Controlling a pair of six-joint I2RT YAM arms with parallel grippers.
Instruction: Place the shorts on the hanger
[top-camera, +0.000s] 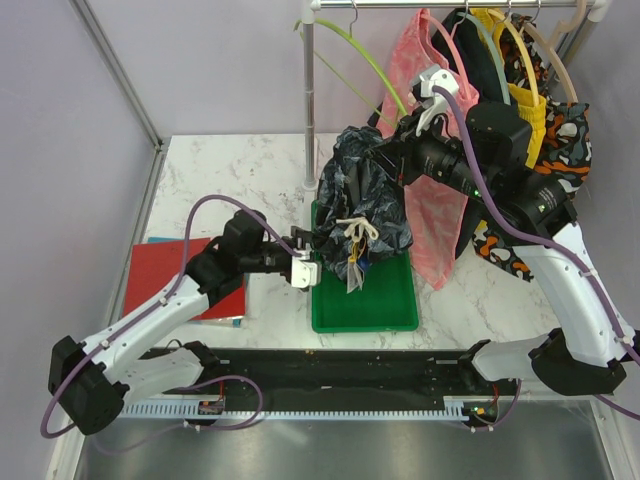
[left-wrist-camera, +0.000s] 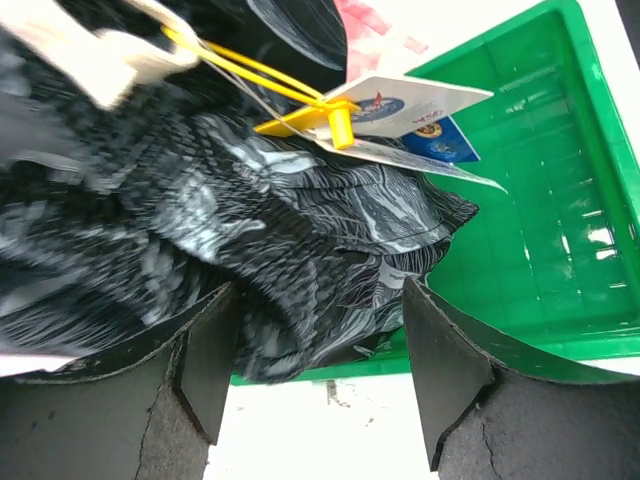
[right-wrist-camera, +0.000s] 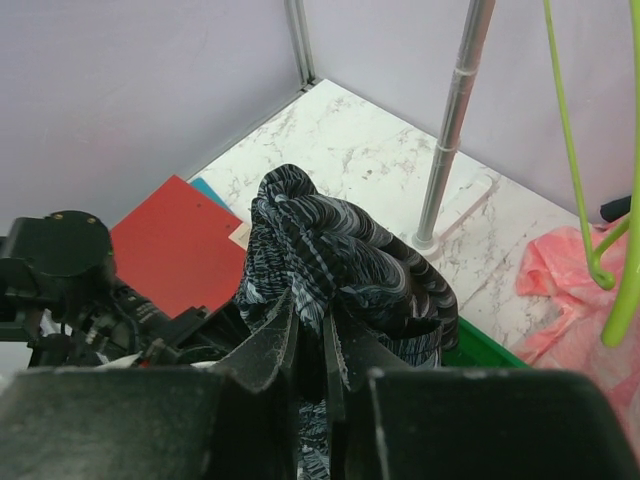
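While lifted over the green tray (top-camera: 370, 305), shorts (top-camera: 365, 195): bunched into one dark bundle, hanging free, lowest part well above the tray floor (paper tags (left-wrist-camera: 410, 110) dangling at the front).
Right gripper (right-wrist-camera: 312, 318): closed tight on a fold at the top of the bundle, seemingly carrying all the weight.
Left gripper (left-wrist-camera: 320, 335): jaws apart, one at each side of the lower part of the bundle, fabric lying between them but not pinched.
Hanger (top-camera: 372, 62): lime-green, up by the rail (top-camera: 450, 5), behind the shorts and apart from them.
Step in hand: probably taking a second hold, in order to spread the cloth.
How to do it well: close the left jaws on a thin edge only, not on the whole lump; avoid the tags and the cream drawstring (top-camera: 357, 230); afterwards pull both holds apart slowly, opening the shorts before going toward the hanger.
Risk: too thick a bite, or fabric slipping out of the right hold during the pull.
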